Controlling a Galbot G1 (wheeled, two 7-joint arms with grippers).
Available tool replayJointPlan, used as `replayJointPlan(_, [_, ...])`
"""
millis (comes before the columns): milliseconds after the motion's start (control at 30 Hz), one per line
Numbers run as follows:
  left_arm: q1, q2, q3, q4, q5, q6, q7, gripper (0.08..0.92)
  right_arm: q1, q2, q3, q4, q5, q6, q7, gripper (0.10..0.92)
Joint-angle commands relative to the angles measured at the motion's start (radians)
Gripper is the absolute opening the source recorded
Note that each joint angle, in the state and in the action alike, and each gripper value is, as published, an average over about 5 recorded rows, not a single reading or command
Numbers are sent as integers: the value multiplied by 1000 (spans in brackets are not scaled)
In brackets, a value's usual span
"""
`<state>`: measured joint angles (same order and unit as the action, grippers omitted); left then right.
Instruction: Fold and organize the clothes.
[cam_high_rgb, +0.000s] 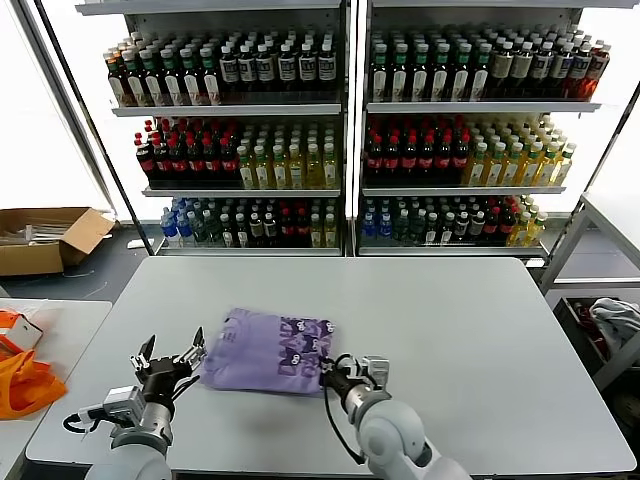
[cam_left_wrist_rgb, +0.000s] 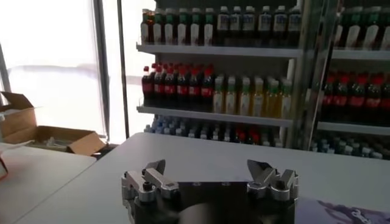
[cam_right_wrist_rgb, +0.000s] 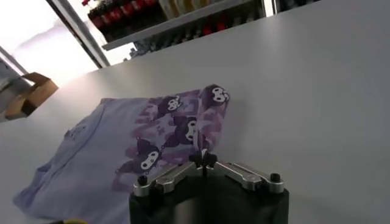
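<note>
Shirt (cam_high_rgb: 265, 350), folded, lies just left of the table's (cam_high_rgb: 450, 330) middle. Right gripper (cam_high_rgb: 328, 371) pinches its near-right hem; left gripper (cam_high_rgb: 170, 357) gapes just beside its left edge. Beyond stand bottle shelves (cam_high_rgb: 345, 130); far left, a box (cam_high_rgb: 45, 238).

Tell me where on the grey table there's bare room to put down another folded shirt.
Bare: the table from the lavender T-shirt across to its right edge, and the far strip toward the drink shelves. Crowded: just left of the middle, with the open left claw beside the shirt and the right claw shut at its corner.
</note>
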<state>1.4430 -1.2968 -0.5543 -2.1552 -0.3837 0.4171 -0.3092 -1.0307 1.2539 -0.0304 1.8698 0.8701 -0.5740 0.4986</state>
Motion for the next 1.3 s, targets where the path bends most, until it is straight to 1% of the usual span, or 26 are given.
replayJointPlan(33, [-9,14,10,-3,-9,0,1,823,-95,-310,206,65,-158,-4,-142,108])
replayJointPlan(200, [-11,15,31,-11,-11,3,-1,823,-79,-399,254,35,-234,-4,-203,108])
replayJointPlan(300, [-8,7,47,-15,-9,4,-2,823,-66,-403,274,31,-287,-1,-229,110])
replayJointPlan(400, [-2,3,58,-18,-6,4,-2,822,-73,-374,291,36,-380,30,-264,147])
replayJointPlan(567, [9,5,65,-27,-6,5,-1,823,-80,-311,277,13,-536,82,-271,285])
replayJointPlan(667, [20,5,63,-36,-6,5,0,823,-102,-279,289,35,-580,93,-253,372])
replayJointPlan(867, [44,1,47,-59,-9,5,1,823,-186,-262,286,218,-522,89,-247,545])
replayJointPlan(967, [49,-1,5,-96,-35,11,1,823,-222,-236,235,278,-521,71,-229,632])
replayJointPlan(1067, [66,7,-85,-148,-98,19,1,822,-260,-193,198,298,-525,44,-196,719])
replayJointPlan(1167, [95,17,-176,-185,-145,19,-1,823,-297,-165,183,289,-522,39,-179,787])
replayJointPlan(1300, [118,15,-203,-222,-148,30,-4,823,-308,-160,174,255,-488,53,-174,819])
